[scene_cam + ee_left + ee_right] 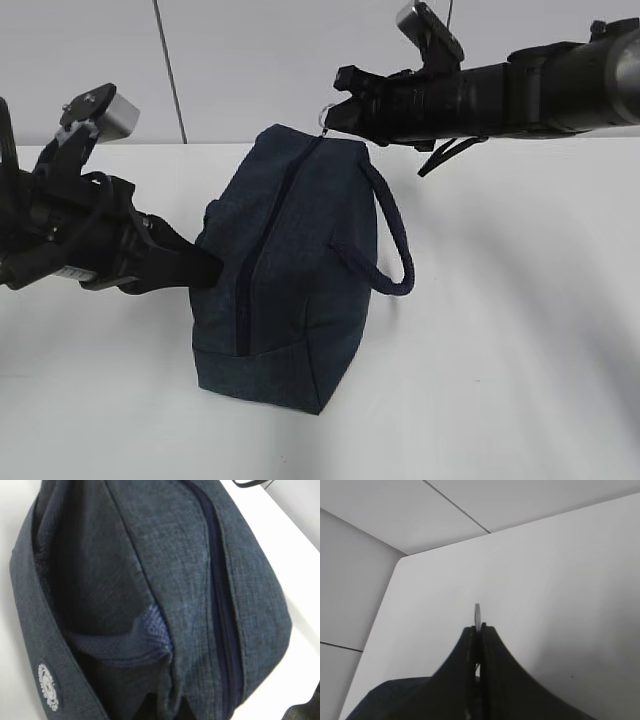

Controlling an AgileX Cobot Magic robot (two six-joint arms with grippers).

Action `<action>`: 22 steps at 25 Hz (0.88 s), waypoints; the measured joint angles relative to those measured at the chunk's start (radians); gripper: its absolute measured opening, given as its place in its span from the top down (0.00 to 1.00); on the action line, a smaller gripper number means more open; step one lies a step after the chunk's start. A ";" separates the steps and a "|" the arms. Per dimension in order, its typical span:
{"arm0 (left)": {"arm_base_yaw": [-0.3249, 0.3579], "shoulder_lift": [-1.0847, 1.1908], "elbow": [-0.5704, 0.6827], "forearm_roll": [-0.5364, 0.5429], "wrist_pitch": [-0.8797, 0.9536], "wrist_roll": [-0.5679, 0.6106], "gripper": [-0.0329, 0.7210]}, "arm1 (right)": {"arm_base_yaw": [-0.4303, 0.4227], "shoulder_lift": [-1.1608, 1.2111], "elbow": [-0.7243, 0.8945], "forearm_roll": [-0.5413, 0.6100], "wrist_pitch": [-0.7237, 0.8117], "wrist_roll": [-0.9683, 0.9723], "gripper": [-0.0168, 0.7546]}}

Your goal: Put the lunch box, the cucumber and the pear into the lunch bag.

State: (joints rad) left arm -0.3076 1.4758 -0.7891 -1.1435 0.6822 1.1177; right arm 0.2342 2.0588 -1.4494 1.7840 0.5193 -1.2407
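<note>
i see the lunch bag (pixel 285 270) zipped, standing mid-table. right gripper (pixel 478 630) clenched on the silver ring pull (pixel 325 115) at its top. left gripper (pixel 205 268) pinches the bag's side.

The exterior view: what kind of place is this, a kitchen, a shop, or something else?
Probably a robot test bench or lab, not a kitchen. A bare white table stands against a plain panelled wall, and two black robot arms work on one navy lunch bag; the right end effector holds its zipper ring.
</note>
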 joint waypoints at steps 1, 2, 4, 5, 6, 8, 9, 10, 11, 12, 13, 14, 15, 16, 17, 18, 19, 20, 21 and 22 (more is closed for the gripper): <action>0.000 0.000 0.000 0.000 0.000 0.000 0.95 | -0.012 0.015 -0.006 0.000 0.023 0.023 0.98; 0.000 0.000 0.000 0.000 0.000 0.000 0.95 | -0.022 0.029 -0.013 0.000 0.047 0.039 0.98; 0.000 0.000 0.000 0.000 0.000 0.000 0.95 | -0.038 0.065 -0.021 0.000 0.083 0.072 0.98; 0.000 0.000 0.000 0.000 0.000 0.000 0.95 | -0.044 0.083 -0.022 0.000 0.092 0.084 0.98; 0.000 0.000 0.000 0.000 0.000 0.000 0.95 | -0.048 0.096 -0.022 0.000 0.096 0.093 0.98; 0.000 0.000 0.000 0.000 0.001 0.000 0.95 | -0.049 0.116 -0.023 0.000 0.102 0.104 0.98; 0.000 0.000 0.000 0.000 0.001 0.000 0.95 | -0.049 0.128 -0.025 0.000 0.104 0.109 0.98; 0.000 0.000 0.000 0.000 0.001 0.000 0.95 | -0.049 0.137 -0.026 0.000 0.106 0.116 0.98; 0.000 0.000 0.000 0.000 0.001 0.000 0.95 | -0.049 0.146 -0.027 0.000 0.106 0.128 0.98; 0.000 0.000 0.000 0.000 0.001 0.000 0.95 | -0.049 0.155 -0.027 0.000 0.108 0.138 0.98; 0.000 0.000 0.000 0.000 0.001 0.000 0.95 | -0.049 0.162 -0.028 0.000 0.112 0.149 0.98; 0.000 0.000 0.000 0.000 0.001 0.000 0.95 | -0.049 0.169 -0.028 0.002 0.120 0.164 0.98; 0.000 0.000 0.000 0.000 0.001 0.000 0.95 | -0.049 0.175 -0.028 0.002 0.125 0.178 0.98; 0.000 0.000 0.000 0.000 0.001 0.000 0.95 | -0.049 0.186 -0.029 0.002 0.129 0.190 0.98; 0.000 0.000 0.000 0.000 0.001 0.000 0.95 | -0.049 0.193 -0.029 0.002 0.136 0.198 0.98; 0.000 0.000 0.001 0.000 0.001 0.000 0.95 | -0.049 0.197 -0.029 0.002 0.138 0.200 0.98; 0.000 0.000 0.001 0.000 0.001 0.000 0.95 | -0.050 0.199 -0.029 0.002 0.141 0.205 0.98; 0.000 0.000 0.001 0.000 0.001 0.000 0.95 | -0.052 0.199 -0.029 0.002 0.141 0.211 0.98; 0.000 0.000 0.001 0.000 0.001 0.000 0.95 | -0.052 0.199 -0.029 0.002 0.141 0.217 0.98; 0.000 0.000 0.001 0.000 0.001 0.000 0.95 | -0.052 0.199 -0.032 0.002 0.141 0.220 0.98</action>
State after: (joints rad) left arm -0.3076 1.4758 -0.7877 -1.1435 0.6832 1.1177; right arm 0.1825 2.2582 -1.4813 1.7858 0.6600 -1.0208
